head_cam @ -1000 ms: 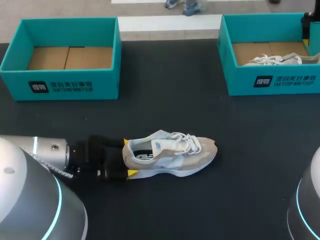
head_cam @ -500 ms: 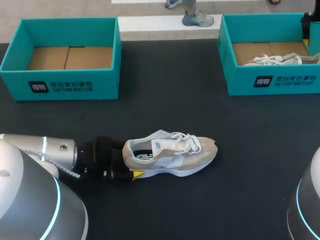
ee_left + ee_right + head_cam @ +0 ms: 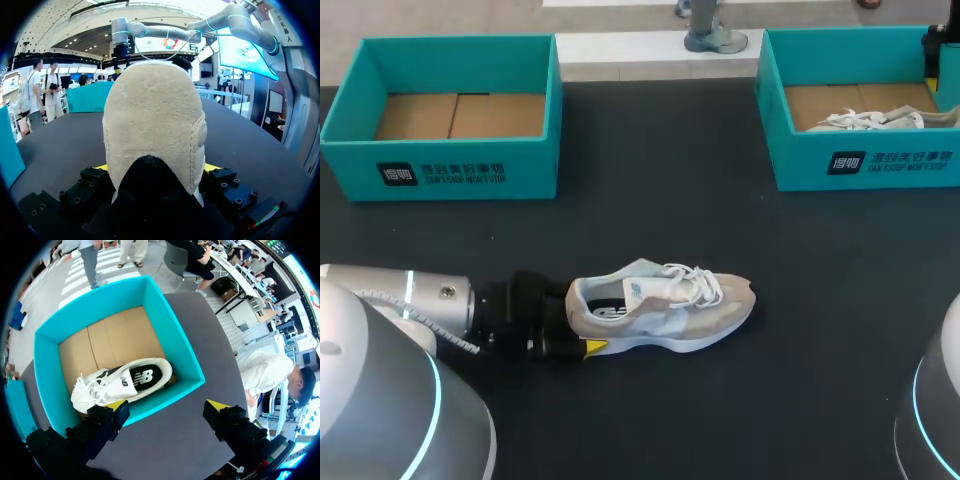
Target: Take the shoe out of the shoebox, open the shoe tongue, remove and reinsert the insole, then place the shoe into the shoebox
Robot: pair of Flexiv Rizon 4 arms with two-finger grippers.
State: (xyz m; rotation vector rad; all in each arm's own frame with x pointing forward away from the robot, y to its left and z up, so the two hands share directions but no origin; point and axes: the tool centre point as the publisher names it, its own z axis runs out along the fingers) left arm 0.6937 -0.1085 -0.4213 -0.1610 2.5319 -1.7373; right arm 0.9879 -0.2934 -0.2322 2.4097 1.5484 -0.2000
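Near left, our left pincer (image 3: 580, 318) pinches the heel of the shoe (image 3: 665, 310). The shoe stands on its sole in the middle of the counter (image 3: 650, 200), toe rightward, well apart from both boxes. Far left sits the left shoebox (image 3: 450, 165). Far right, our right pincer (image 3: 167, 405) hangs spread over the right shoebox (image 3: 177, 342), a white shoe (image 3: 125, 382) inside.

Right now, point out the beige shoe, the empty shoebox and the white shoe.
beige shoe (image 3: 670, 312): head view, on the side of its upper.
empty shoebox (image 3: 460, 172): head view, on its front wall.
white shoe (image 3: 122, 382): right wrist view, on its middle, near the tongue.
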